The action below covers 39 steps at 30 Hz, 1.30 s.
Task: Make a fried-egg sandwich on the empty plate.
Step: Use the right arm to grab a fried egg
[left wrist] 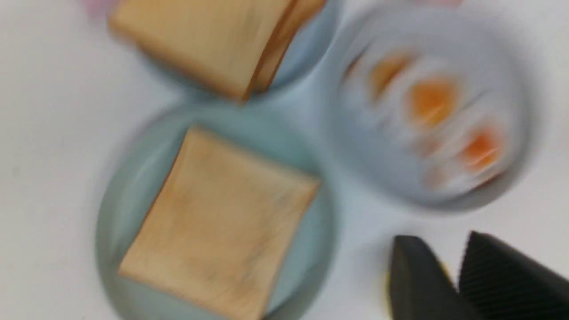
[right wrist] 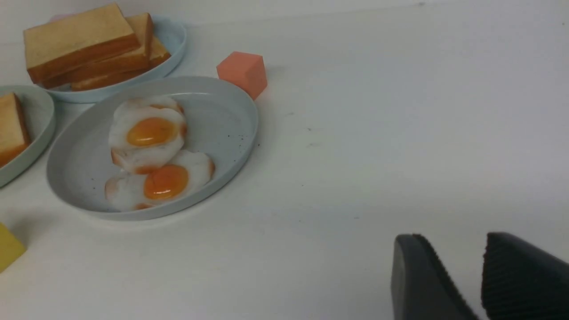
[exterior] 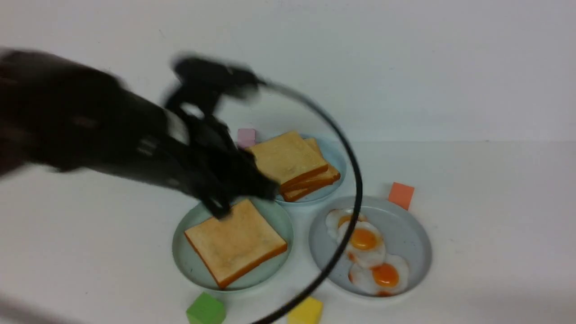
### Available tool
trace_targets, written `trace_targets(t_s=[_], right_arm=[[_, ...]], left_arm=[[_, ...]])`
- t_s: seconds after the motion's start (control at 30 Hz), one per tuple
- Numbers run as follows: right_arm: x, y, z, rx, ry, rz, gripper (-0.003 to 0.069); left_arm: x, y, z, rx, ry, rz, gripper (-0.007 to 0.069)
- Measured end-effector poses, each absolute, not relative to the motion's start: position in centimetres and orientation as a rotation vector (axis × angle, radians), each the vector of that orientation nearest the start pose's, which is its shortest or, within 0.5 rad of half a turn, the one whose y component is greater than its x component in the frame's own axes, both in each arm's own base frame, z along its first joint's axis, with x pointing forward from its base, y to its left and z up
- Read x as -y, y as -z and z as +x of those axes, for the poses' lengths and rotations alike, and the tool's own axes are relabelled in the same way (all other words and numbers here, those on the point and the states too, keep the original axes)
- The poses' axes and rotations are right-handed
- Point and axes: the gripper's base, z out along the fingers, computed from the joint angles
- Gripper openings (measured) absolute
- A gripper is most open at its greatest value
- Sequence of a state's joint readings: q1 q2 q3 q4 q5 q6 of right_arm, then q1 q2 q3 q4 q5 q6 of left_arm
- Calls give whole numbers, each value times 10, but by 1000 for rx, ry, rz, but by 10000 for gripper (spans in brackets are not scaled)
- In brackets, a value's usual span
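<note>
The mint-green plate sits at the front left of the group and holds one toast slice; both also show in the left wrist view, the plate and the slice. No egg lies on that slice, so no fried-egg sandwich is in view. An egg-less toast stack sits behind it. Fried eggs lie on the grey-blue plate. My left gripper, blurred, hangs over the slice's far edge, open and empty. My right gripper is open and empty over bare table, right of the eggs.
The toast stack rests on a small light-blue plate. Cubes lie around the plates: pink, orange, green, yellow. A black cable loops over the egg plate. A white wall stands behind.
</note>
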<state>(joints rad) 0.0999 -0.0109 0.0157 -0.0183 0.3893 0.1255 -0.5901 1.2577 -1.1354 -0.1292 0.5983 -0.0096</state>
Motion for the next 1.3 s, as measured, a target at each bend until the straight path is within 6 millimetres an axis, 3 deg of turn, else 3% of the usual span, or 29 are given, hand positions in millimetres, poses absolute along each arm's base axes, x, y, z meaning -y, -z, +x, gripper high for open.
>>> trace_targets(t_s=[0.03, 0.07, 0.13, 0.27, 0.4, 0.43, 0.6, 0.7, 0.8, 0.9, 1.07, 1.17, 1.2, 1.27, 1.3], right_arm=[[-5, -174, 52, -1880, -136, 12, 241], [-4, -174, 52, -1880, -132, 10, 241], [-4, -174, 52, -1875, -118, 1, 241], [-5, -175, 53, -1847, -179, 53, 241], [-9, -188, 56, -1681, -444, 276, 241], [-8, -190, 56, -1662, -455, 285, 241], [-8, -206, 55, -1513, -644, 441, 227], [-14, -236, 51, -1602, -690, 400, 178], [-26, -283, 55, -1977, -608, 202, 80], [-34, -310, 81, -2342, -465, 11, 8], [-44, -329, 139, -2655, -339, -158, 4], [-79, -326, 191, -2771, -320, -356, 5], [-79, -328, 191, -2762, -316, -354, 5], [-125, -318, 222, -2778, -225, -548, 8], [-128, -317, 225, -2777, -201, -561, 8]], left_arm=[[157, -367, 222, -2151, 473, 571, 44], [142, -395, 197, -2042, 524, 558, -14], [126, -414, 168, -1944, 573, 547, -13], [108, -416, 136, -1888, 652, 520, -13], [87, -380, 100, -1894, 714, 502, -13], [86, -379, 97, -1888, 718, 499, -13], [78, -332, 85, -1883, 820, 375, -13], [76, -324, 84, -1870, 853, 322, -13], [76, -322, 85, -1848, 860, 295, -13], [76, -323, 86, -1833, 834, 327, -13], [77, -321, 86, -1821, 766, 426, -13], [78, -320, 86, -1825, 752, 456, -13], [78, -319, 86, -1826, 751, 458, -13], [78, -318, 85, -1840, 751, 475, -13], [78, -318, 85, -1841, 751, 476, -13]])
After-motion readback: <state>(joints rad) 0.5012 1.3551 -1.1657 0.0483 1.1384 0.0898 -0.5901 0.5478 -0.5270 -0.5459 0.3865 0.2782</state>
